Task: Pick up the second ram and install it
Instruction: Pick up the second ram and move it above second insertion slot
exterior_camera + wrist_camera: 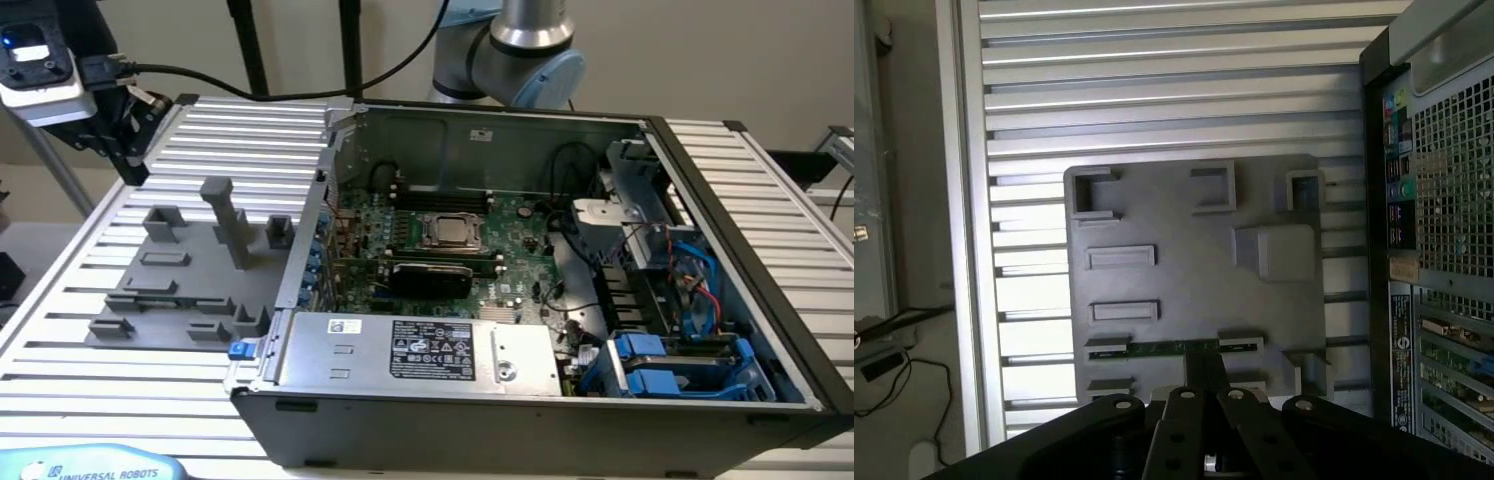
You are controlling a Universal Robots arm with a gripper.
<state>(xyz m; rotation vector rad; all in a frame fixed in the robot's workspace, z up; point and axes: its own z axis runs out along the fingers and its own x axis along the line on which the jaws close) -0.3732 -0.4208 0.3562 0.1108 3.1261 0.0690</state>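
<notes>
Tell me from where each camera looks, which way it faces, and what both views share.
Exterior view: sits high off the arm, looks down into the open computer case; the arm stands behind the case, the hand hangs at the exterior view's left.
Wrist view: sits on the wrist, looks down past the shut hand at the grey tray holding the second ram.
Both share the tray, the case and the slatted table.
</notes>
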